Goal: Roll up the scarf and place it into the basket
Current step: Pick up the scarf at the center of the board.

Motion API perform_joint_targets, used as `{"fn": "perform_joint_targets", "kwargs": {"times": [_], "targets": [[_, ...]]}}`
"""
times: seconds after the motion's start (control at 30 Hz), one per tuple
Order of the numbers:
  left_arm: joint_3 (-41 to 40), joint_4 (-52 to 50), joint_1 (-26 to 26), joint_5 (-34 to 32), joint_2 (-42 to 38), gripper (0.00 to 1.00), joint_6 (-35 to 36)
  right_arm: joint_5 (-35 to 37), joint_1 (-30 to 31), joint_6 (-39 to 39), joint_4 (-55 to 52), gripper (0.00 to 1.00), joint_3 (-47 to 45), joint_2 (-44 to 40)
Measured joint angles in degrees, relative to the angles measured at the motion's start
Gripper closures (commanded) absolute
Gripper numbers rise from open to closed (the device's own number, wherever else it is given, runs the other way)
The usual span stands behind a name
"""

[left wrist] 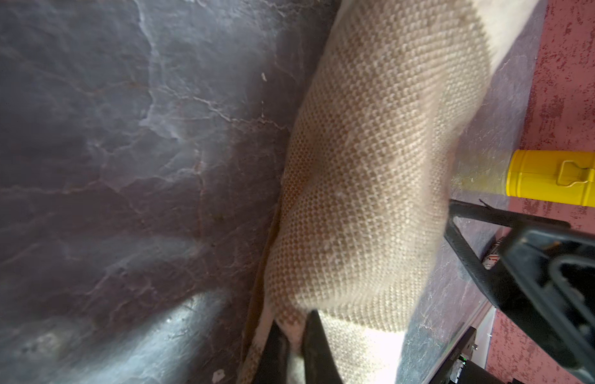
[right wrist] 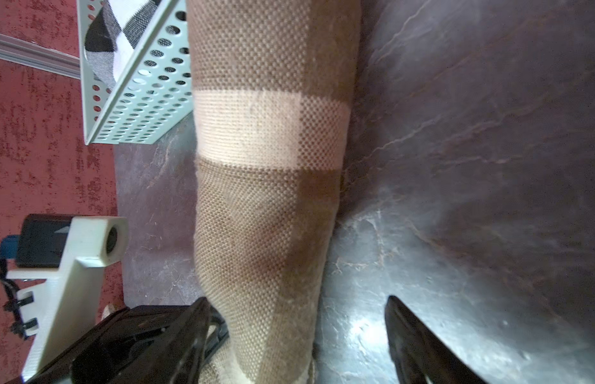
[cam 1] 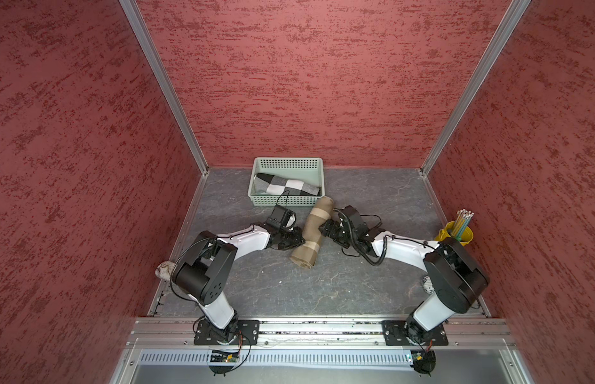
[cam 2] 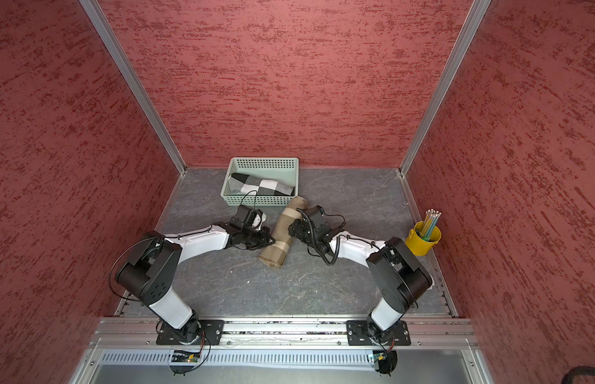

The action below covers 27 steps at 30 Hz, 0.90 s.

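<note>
**Scarf** [cam 1: 312, 232]: tan with paler bands, rolled into a loose cylinder. It lies diagonally on the table [cam 1: 289, 282], just below the middle of the frame in both top views. Its far end sits just beside the front right corner of the basket [cam 1: 286, 200], outside it; I cannot tell whether it touches.

**Handling (judgement):** knit cloth, light, soft and not fragile, with a weave coarse enough not to slip. The roll has no stiffness, so it will probably sag or unwind if lifted by one layer or one end. The best hold is across the roll's full thickness near mid-length, trapping the outer flap.

**Left gripper** [left wrist: 294, 329]: fingers together, pinching a fold of the scarf at the roll's side.

**Right gripper** [right wrist: 297, 299]: jaws apart, straddling the roll, not closed on it.

**Count:**
- Rolled scarves: two, the tan one and a black-and-white checked scarf [cam 1: 286, 186] lying inside the basket.
- Basket: one.
- Grippers: two.
- Yellow bucket [cam 1: 455, 234]: one, at the right of the frame, holding pencils [cam 1: 464, 219] packed too tightly to count.
</note>
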Motion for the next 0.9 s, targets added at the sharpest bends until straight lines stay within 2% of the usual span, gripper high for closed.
{"fn": "perform_joint_targets", "kwargs": {"times": [0.43, 0.5, 0.6, 0.67, 0.8, 0.87, 0.9], "targets": [[0.37, 2.54, -1.03, 2.95, 3.28, 0.99, -0.44, -2.12, 1.9, 2.1, 10.19, 0.19, 2.49, 11.04], [0.92, 2.73, -1.6, 3.19, 4.07, 0.99, -0.46, -2.16, 2.12, 2.21, 11.04, 0.22, 3.82, 12.48], [1.27, 2.8, -1.97, 3.13, 4.42, 0.99, -0.61, -1.92, 2.36, 2.62, 11.52, 0.33, 4.13, 13.33], [1.25, 2.8, -1.97, 3.08, 4.39, 0.89, -0.83, -1.53, 2.36, 3.26, 11.61, 0.43, 3.93, 13.51], [0.61, 1.97, -1.51, 2.25, 2.62, 0.59, -0.59, -0.52, 2.34, 5.33, 14.14, 0.76, 1.18, 13.31], [-0.13, 0.5, -0.52, 1.73, -0.2, 0.44, -0.22, -0.46, 2.34, 6.08, 15.21, 0.81, 0.35, 12.83], [-0.31, -0.79, 0.5, 1.36, -2.36, 0.41, 0.28, -0.44, 2.36, 6.25, 15.43, 0.82, 0.13, 12.66]]}}
